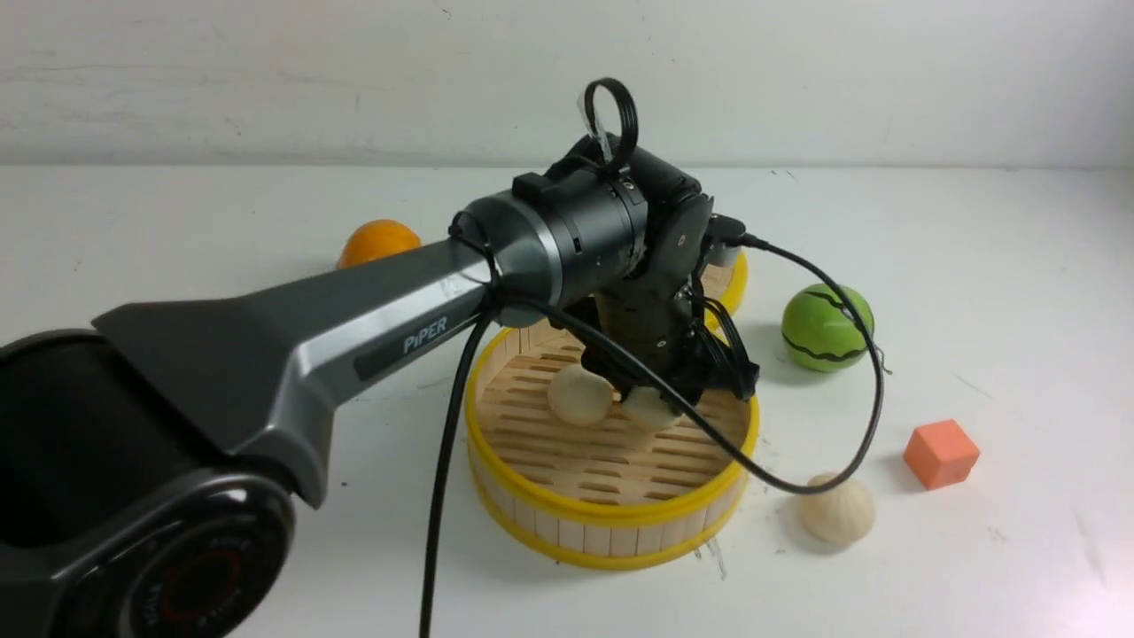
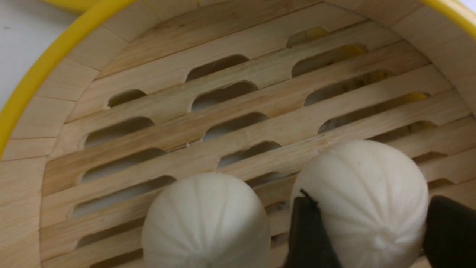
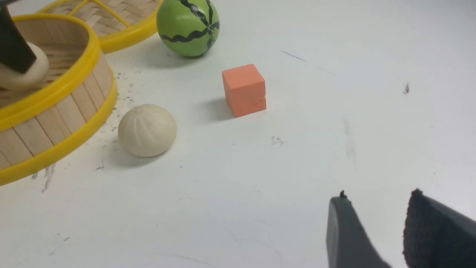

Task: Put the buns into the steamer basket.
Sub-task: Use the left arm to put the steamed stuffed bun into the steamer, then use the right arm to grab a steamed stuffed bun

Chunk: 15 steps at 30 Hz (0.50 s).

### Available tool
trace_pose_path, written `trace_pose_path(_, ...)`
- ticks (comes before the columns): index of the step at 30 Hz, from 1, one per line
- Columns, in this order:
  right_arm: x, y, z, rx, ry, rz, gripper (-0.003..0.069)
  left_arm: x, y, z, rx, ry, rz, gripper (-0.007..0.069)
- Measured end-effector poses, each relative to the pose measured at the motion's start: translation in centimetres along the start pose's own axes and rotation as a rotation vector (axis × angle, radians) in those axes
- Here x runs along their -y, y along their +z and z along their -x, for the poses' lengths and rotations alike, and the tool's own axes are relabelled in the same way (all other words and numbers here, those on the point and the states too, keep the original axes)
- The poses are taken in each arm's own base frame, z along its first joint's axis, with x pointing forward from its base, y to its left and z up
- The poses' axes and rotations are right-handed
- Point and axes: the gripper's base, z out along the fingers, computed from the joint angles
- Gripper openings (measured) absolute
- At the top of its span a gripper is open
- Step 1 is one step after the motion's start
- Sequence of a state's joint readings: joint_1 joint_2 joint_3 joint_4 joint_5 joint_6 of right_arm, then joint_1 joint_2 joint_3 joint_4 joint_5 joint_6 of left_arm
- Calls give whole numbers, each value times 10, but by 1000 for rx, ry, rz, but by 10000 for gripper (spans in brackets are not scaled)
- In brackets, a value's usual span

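A green watermelon ball and an orange cube sit well apart on the right of a scuffed white desk; an orange fruit and a woven yellow-rimmed lid lie farther back.

The buns look matt and smooth, the steamer basket bare wood.

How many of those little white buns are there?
3. One bun lies free in the steamer basket, a second bun there between the left gripper's fingers; the third bun sits on the table beside it.
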<state>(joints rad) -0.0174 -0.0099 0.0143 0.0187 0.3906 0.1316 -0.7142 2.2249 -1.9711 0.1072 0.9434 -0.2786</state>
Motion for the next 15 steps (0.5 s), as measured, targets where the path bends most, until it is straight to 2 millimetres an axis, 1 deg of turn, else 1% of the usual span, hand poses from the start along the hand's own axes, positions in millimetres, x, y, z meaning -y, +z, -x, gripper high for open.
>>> trace_pose_path(1,0,0,0,0,0,0,239,0,0,0,-1,0,0,435)
trace_pose_path(2,0,0,0,0,0,0,239,0,1,0,-2,-1,1,496)
trace_pose_path(3,0,0,0,0,0,0,239,0,1,0,-2,-1,1,527)
trace_pose_path(5,0,0,0,0,0,0,239,0,0,0,1,-1,0,565)
trace_pose_path(7,0,0,0,0,0,0,239,0,-1,0,-3,-1,1,578)
trace_pose_path(9,0,0,0,0,0,0,239,-1,-8,0,-13,-3,6,578)
trace_pose_path(11,0,0,0,0,0,0,239,-1,-24,2,-10,-5,8,562)
trace_pose_path(12,0,0,0,0,0,0,239,-1,-27,3,-5,-6,6,560)
trace_pose_path(13,0,0,0,0,0,0,239,-2,-56,6,29,-10,-1,529)
trace_pose_path(14,0,0,0,0,0,0,239,-3,-59,6,30,-10,0,526)
trace_pose_path(15,0,0,0,0,0,0,239,-3,-74,8,49,-11,-3,508)
